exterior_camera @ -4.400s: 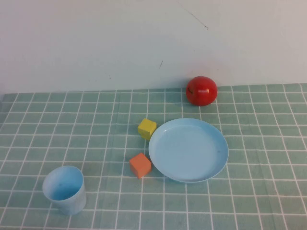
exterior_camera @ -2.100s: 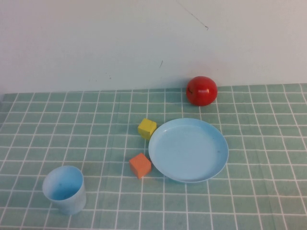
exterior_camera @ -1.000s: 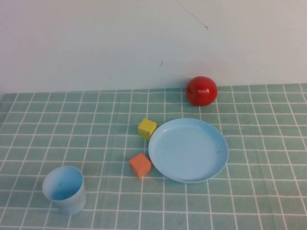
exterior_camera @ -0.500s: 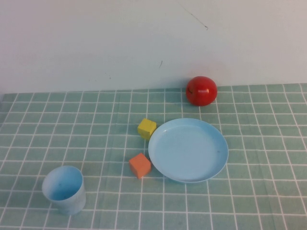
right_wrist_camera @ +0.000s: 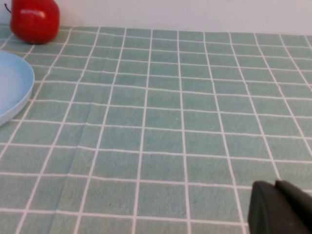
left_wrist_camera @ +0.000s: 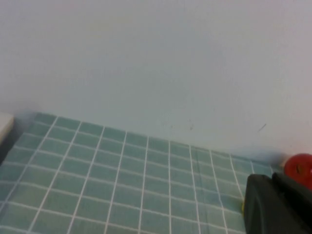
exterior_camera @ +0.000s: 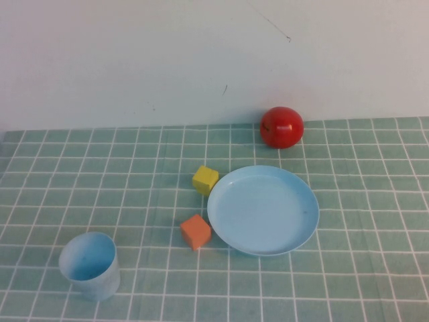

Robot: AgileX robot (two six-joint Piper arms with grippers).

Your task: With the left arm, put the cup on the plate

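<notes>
The light blue cup [exterior_camera: 90, 265] stands upright and empty at the near left of the green checked cloth. The light blue plate [exterior_camera: 263, 209] lies empty right of centre; its rim also shows in the right wrist view [right_wrist_camera: 12, 87]. Neither arm shows in the high view. My left gripper [left_wrist_camera: 271, 179] shows only in the left wrist view, shut and empty, raised over the cloth's left part and facing the wall; the cup is out of that view. My right gripper [right_wrist_camera: 275, 186] is shut and empty, low over the cloth to the right of the plate.
A red apple [exterior_camera: 281, 127] sits by the back wall behind the plate, also in the right wrist view [right_wrist_camera: 34, 20] and the left wrist view [left_wrist_camera: 298, 168]. A yellow cube [exterior_camera: 205, 180] and an orange cube [exterior_camera: 196, 231] lie just left of the plate, between it and the cup.
</notes>
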